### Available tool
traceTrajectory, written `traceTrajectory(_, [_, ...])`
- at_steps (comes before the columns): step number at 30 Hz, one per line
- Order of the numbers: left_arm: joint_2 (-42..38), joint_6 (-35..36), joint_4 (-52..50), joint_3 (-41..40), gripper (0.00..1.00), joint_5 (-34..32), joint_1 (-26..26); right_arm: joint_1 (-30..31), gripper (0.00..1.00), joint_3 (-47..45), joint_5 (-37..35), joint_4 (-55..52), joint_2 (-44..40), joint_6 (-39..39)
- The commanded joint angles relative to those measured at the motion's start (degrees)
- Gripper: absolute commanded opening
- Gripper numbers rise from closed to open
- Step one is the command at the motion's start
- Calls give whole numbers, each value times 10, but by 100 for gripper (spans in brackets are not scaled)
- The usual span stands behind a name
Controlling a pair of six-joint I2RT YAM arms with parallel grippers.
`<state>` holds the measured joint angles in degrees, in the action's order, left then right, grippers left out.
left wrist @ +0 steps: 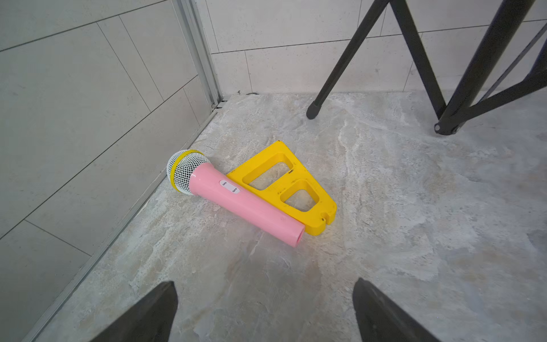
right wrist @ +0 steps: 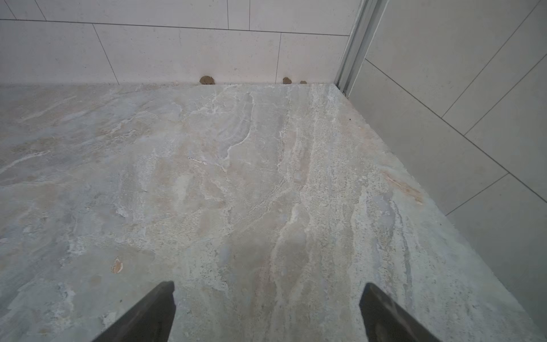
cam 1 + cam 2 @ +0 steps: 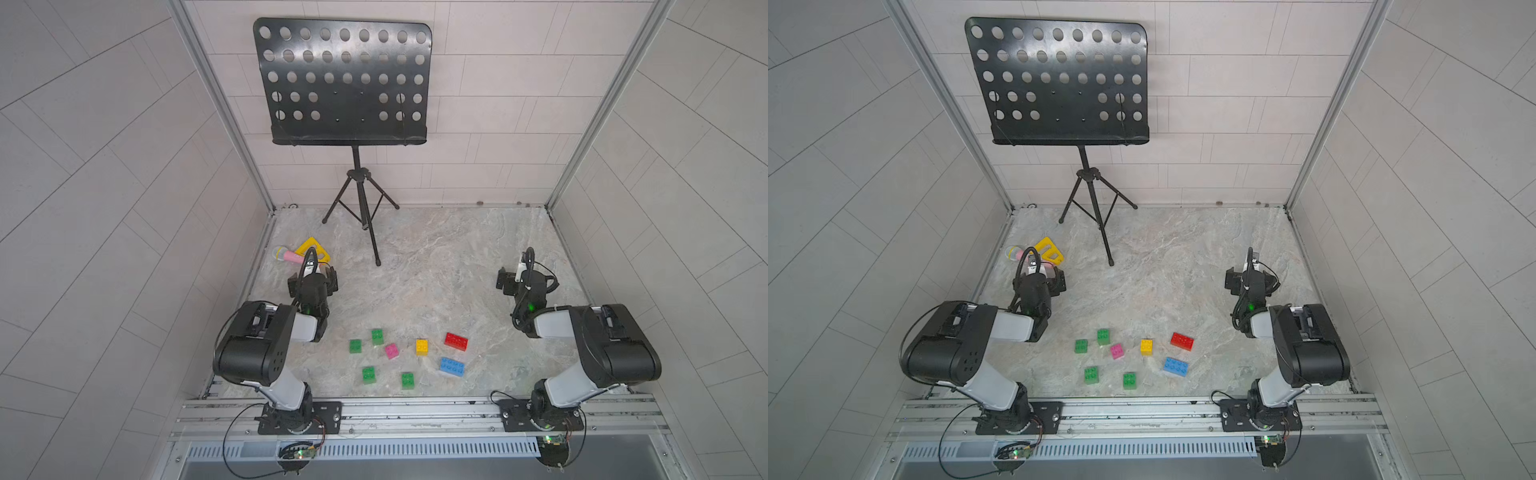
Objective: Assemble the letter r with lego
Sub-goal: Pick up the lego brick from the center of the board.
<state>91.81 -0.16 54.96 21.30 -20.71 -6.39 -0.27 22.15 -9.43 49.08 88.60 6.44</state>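
Nothing built yet: all 8 lego (image 3: 391, 351) lie loose and apart at the table's (image 3: 415, 257) 6 o'clock. Left gripper (image 1: 264, 285) at 9 o'clock, right gripper (image 2: 268, 285) at 3, both spread, empty.

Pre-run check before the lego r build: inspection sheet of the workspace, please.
Surface: marbled stone-look tabletop, no spills seen.
Job's things: four green studded plastic bricks, pink brick, yellow brick, long red brick, long blue brick; all loose, none joined.
Clutter: pink plastic toy microphone lying against yellow triangular plastic toy; black perforated music stand at back.
Pincers: left pincer open, empty; right pincer open, empty.
Cables: black cables looped at wrists and bases.
Surroundings: pale tiled walls, aluminium front rail.
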Motion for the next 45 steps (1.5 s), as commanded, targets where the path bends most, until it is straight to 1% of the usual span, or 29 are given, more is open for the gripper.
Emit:
traceTrajectory(1, [-8,5,2,5,100,4,2,1,100,-5,-7,6,-10,3])
traceTrajectory(10, [-7,5,4,5,100,8,6,2,100,-5,-6,6,-9,2])
traceTrajectory(17, [-10,-6,-20,15,100,42,24,1,100,-6,-7,6,-9,2])
traceTrajectory(21, [-10,-8,-24,16,100,45,26,-1,100,-3,-3,3,-8,5])
traceTrajectory(23, [-19,-5,-11,8,100,37,24,0,100,-3,-4,1,-9,3])
traceTrajectory(24, [-35,-6,1,-5,100,23,19,4,100,-7,-18,14,-12,0])
traceTrajectory(25, [-55,-4,0,-13,100,12,16,16,100,-7,-54,24,-24,-4])
traceTrajectory(26, [-83,-3,-19,-17,100,-5,7,35,100,7,-104,-40,-51,-10])
traceTrajectory(27, [-113,3,-55,-10,100,-14,-1,50,100,39,-139,-132,-89,-9])
traceTrajectory(28, [-137,12,-93,1,100,-18,-9,55,100,78,-155,-245,-124,23])
traceTrajectory(29, [-166,32,-133,16,100,-27,-23,53,100,130,-161,-390,-158,114])
traceTrajectory(30, [-195,38,-182,35,100,-42,-36,48,100,191,-161,-493,-175,184])
traceTrajectory(31, [-222,28,-231,52,100,-48,-41,43,100,223,-137,-543,-183,200])
traceTrajectory(32, [-251,3,-296,75,100,-49,-42,40,100,252,-79,-602,-192,184])
traceTrajectory(33, [-277,-21,-371,101,100,-46,-43,43,99,266,-22,-631,-197,169])
traceTrajectory(35, [-313,-44,-513,156,100,-29,-44,53,94,296,51,-689,-198,174])
traceTrajectory(36, [-325,-62,-582,185,100,-25,-45,67,92,324,68,-748,-190,177])
traceTrajectory(39, [-330,-90,-750,251,100,28,-44,119,95,403,60,-920,-158,199])
traceTrajectory(41, [-315,-108,-834,279,100,79,-45,145,97,418,92,-975,-153,233])
traceTrajectory(42, [-307,-116,-874,291,100,107,-44,162,96,415,123,-987,-160,245])
traceTrajectory(43, [-303,-125,-907,301,100,127,-44,179,93,408,155,-989,-169,249])
traceTrajectory(45, [-300,-140,-964,312,100,154,-46,227,86,395,174,-1000,-189,296])
